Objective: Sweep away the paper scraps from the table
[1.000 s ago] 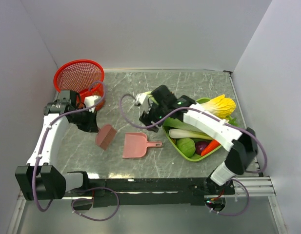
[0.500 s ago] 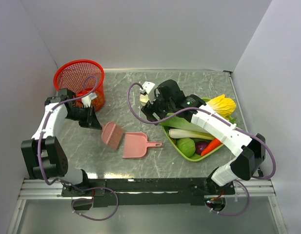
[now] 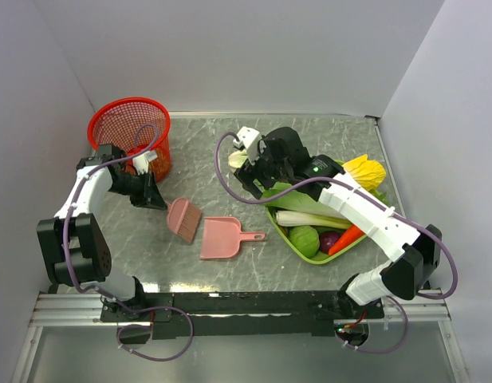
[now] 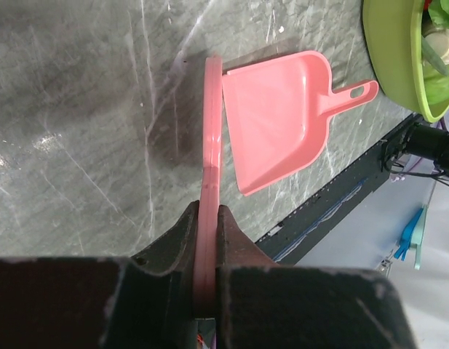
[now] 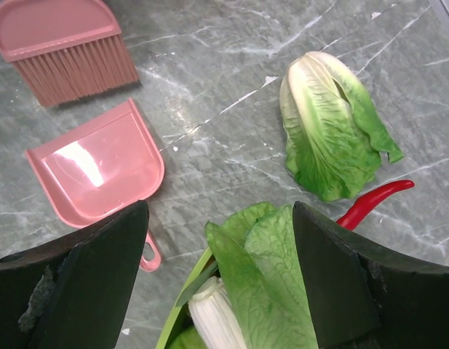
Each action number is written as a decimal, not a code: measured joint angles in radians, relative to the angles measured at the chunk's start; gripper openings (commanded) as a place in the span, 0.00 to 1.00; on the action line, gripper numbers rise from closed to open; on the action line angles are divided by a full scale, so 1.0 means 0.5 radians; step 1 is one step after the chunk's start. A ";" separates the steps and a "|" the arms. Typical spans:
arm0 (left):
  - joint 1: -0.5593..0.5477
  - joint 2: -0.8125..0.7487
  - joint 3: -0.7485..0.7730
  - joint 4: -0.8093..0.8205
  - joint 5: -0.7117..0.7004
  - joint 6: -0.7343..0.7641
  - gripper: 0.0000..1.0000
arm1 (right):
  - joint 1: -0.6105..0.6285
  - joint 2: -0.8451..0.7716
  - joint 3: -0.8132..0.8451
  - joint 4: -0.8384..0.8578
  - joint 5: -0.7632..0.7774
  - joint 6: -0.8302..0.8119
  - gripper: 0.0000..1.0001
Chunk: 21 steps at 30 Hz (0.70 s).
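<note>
Our left gripper (image 4: 207, 218) is clamped on the brush (image 3: 184, 219), low over the table (image 3: 309, 136) and just beside the dustpan (image 3: 222, 237). Our right gripper (image 5: 220, 218) hangs jaws apart over the edge of the tray (image 3: 281, 233), which holds vegetables (image 3: 309, 238). We cannot make out the scraps.

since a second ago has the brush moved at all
Yes. The brush has shifted right in the top view, closing most of the gap to the dustpan, which lies where it was.
</note>
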<state>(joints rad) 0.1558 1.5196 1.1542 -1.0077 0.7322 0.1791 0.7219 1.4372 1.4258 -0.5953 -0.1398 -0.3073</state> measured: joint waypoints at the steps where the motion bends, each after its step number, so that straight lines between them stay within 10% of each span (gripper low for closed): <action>1: 0.000 0.002 0.001 0.003 0.000 0.000 0.01 | 0.000 0.001 0.000 0.001 0.000 -0.002 0.87; 21: -0.020 0.117 0.121 -0.137 -0.043 0.185 0.04 | -0.001 0.051 0.002 0.007 -0.023 -0.025 0.87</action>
<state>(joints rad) 0.1459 1.5784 1.2148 -1.0760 0.7105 0.2714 0.7216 1.4628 1.4269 -0.5919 -0.1513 -0.3199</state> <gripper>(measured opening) 0.109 0.872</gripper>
